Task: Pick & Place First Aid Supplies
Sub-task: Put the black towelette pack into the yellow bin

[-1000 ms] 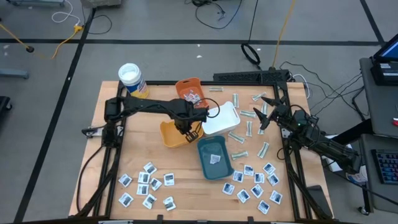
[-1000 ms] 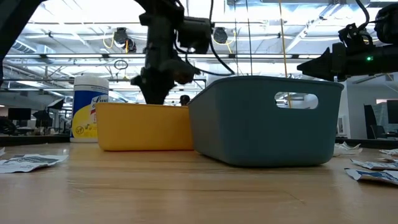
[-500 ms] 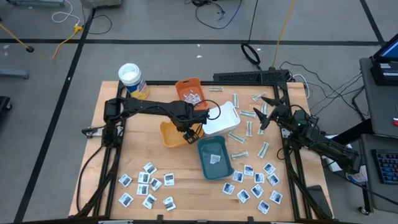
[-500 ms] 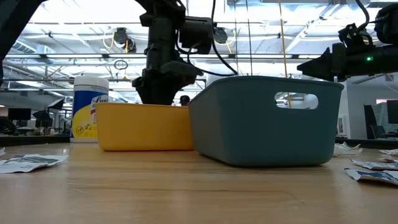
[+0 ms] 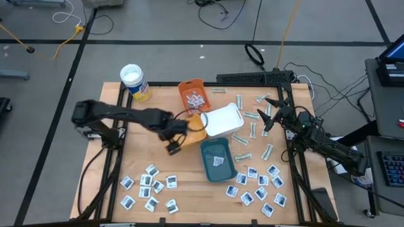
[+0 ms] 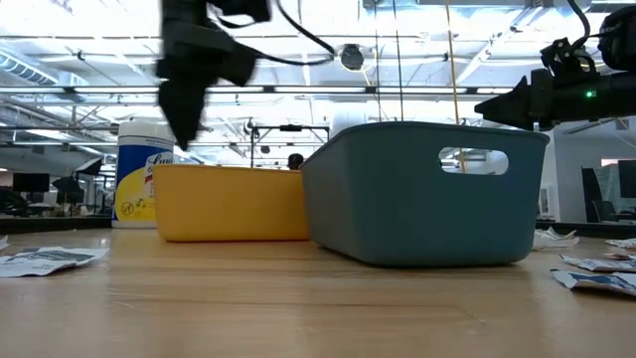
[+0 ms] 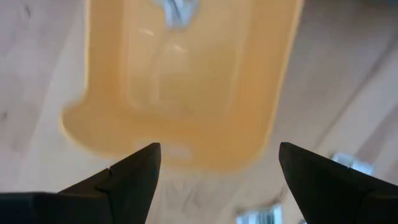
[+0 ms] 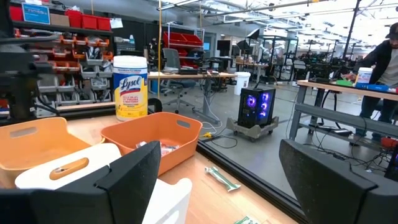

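Note:
My left gripper hangs open, pointing down, above the near left rim of the yellow tray, with nothing between its fingers. One sachet lies inside that tray. Square white sachets lie flat on the table at the near left and near right. Pale strips lie at the far right. My right gripper waits open and level at the table's right edge.
An orange tray with packets, a white tray and a teal tray holding one packet stand mid-table beside the yellow one. A white-lidded canister stands at the far left. Bare wood shows between the sachet groups.
My left gripper has opened over the yellow tray. It then rose and went toward the table's left and near edges, clear of the tray, still pointing down. The left arm has swung back with it.

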Motion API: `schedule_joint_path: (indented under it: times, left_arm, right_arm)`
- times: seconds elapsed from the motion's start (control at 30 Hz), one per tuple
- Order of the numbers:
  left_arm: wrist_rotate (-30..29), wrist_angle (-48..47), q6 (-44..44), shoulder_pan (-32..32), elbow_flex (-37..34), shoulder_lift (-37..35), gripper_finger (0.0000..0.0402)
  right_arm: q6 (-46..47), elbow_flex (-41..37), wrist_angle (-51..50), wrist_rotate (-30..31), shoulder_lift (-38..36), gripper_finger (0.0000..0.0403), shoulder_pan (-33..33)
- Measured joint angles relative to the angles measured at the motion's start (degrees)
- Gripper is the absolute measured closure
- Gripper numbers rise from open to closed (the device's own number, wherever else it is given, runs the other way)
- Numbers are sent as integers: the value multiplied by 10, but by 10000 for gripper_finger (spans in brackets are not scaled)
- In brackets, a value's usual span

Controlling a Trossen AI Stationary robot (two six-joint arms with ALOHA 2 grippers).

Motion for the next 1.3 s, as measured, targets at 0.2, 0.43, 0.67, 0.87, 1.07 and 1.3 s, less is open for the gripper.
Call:
schedule_joint_path:
  times: [0.2,0.43,0.67,0.87,1.07,1.3]
  left_arm:
    - [0,-1,-42,-52,-92,-91,69]
    - [1,-2,-105,-114,-147,-139,69]
    - [1,40,-153,-183,-137,-106,69]
    - [6,71,-190,-238,-105,-50,69]
    - [6,74,-186,-270,-37,21,69]
    - [14,75,-184,-294,28,85,69]
  right_arm:
    - [0,0,0,0,0,80,0]
    - [0,0,0,0,0,80,0]
    - [0,0,0,0,0,80,0]
    - [0,0,0,0,0,80,0]
    - [0,0,0,0,0,80,0]
    - [0,0,0,0,0,80,0]
